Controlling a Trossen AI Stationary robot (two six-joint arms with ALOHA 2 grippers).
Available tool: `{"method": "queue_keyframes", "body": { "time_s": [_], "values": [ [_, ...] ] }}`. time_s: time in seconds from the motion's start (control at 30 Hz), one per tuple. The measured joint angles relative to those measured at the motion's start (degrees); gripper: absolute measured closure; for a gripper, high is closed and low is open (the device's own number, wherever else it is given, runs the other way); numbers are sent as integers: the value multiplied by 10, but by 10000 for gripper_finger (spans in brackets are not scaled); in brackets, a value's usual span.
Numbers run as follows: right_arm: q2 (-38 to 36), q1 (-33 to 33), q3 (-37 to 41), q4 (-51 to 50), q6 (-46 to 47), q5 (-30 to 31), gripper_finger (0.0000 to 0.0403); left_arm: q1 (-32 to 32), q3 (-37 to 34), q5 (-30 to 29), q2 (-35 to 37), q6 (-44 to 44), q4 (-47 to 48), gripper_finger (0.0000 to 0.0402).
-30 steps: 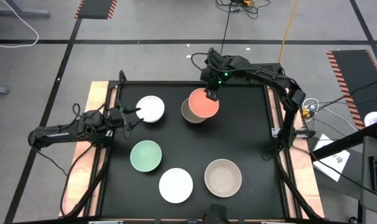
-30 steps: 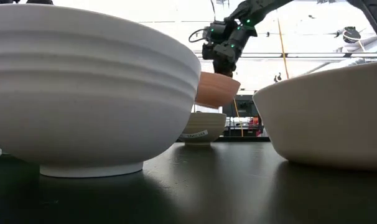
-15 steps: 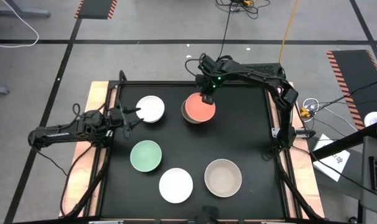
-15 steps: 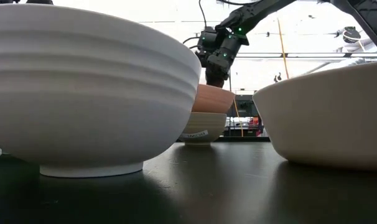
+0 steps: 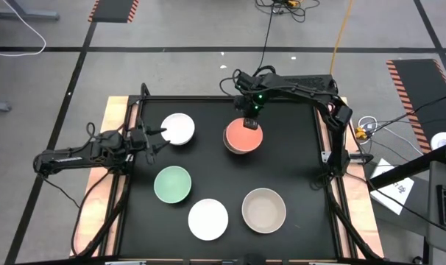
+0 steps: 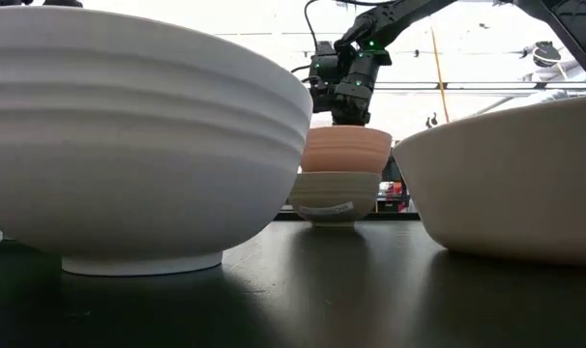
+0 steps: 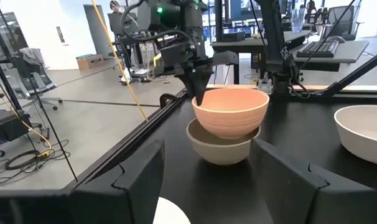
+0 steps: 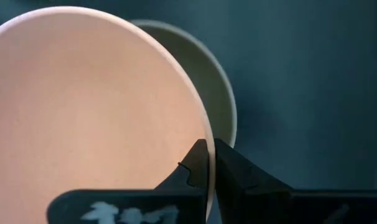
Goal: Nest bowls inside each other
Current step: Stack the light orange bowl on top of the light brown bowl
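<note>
From above, the right hand pinches the far rim of the orange-coral bowl, which it holds at the mouth of the olive-grey bowl near the far middle of the black tabletop. The left hand waits at the tabletop's left edge, fingers spread wide and holding nothing, just beside a white bowl. Nearer the front lie the mint green bowl, a second white bowl and the beige bowl, all apart from each other. At table height, the orange-coral bowl is held at the mouth of the olive-grey bowl with the right hand on its rim (the two front bowls loom large at either side). The left wrist camera shows the same pair, the coral bowl tilted slightly over the grey one. The right wrist camera shows its own fingers closed on the coral bowl's rim, one inside, one outside.
</note>
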State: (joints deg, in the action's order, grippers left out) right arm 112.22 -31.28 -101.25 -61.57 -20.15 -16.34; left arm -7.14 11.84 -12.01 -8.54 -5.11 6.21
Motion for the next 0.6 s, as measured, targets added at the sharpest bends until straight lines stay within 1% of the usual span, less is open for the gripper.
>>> {"method": "queue_keyframes", "body": {
  "time_s": [0.13, 0.23, 0.3, 0.43, 0.6],
  "values": [
    [-3, 15, 0, -10, 3, 1, 403, 0, 0, 0, 0, 8, 11, 163],
    [-3, 29, 0, 19, 0, 6, 403, 0, 0, 0, 0, 10, 16, 163],
    [-3, 38, 0, 41, -4, 27, 403, 0, 0, 0, 0, 12, 17, 163],
    [1, 45, 0, 45, -15, 33, 403, 0, 0, 1, 0, 13, 17, 163],
    [12, 42, 0, 34, -18, 87, 403, 0, 0, 1, 0, 14, 18, 163]
  ]
}}
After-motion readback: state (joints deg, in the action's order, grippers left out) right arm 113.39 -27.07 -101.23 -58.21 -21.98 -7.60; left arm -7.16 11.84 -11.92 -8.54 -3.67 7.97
